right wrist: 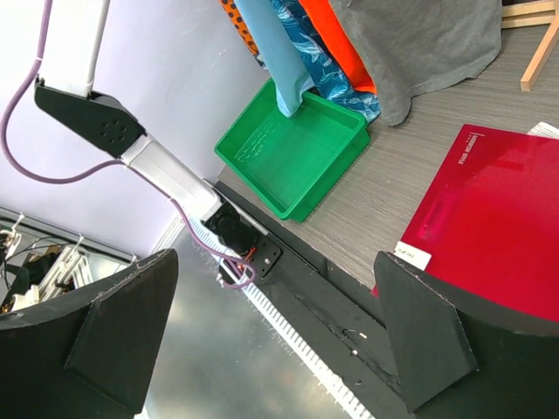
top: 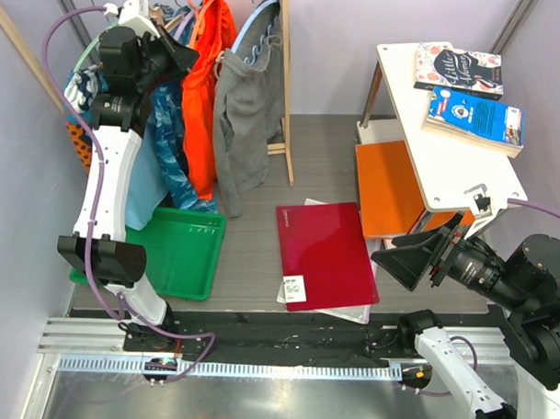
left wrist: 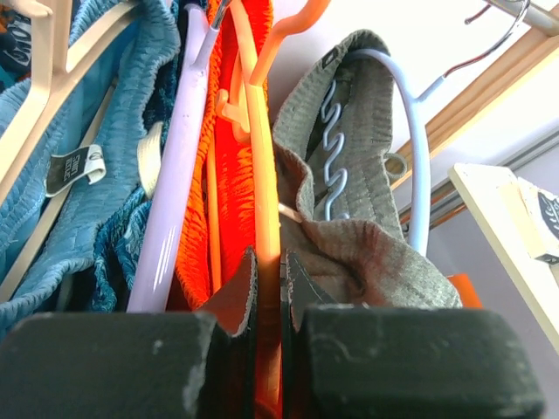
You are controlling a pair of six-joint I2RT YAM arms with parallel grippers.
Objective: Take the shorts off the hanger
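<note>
reaching up to the clothes rail at the far left of the table, the left gripper (top: 175,50) is clamped tight on the sloping arm of the hanger (left wrist: 262,175). in the left wrist view that thin orange bar runs straight out from between the closed jaws, rising toward its hook. the shorts (top: 203,96) hang lengthwise down from the rail just right of that gripper. in the wrist view their bright orange mesh presses against the left side of the gripped bar, squeezed between a lilac hanger (left wrist: 175,201) and the grey shorts (left wrist: 367,175) on their pale blue hanger (left wrist: 419,157). the garment is not yet off its hanger. lower and to the right, a green tray (top: 182,252) and a red folder (top: 324,252) lie on the table top. at the far right, the right gripper (top: 416,260) sits high with its jaws spread wide and nothing between them, well apart from the rail. the left arm is plainly the nearer one. with the hanger pinned, pulling the shorts free looks likely to mean drawing them down along their own hanging length, away from the bar.
</note>
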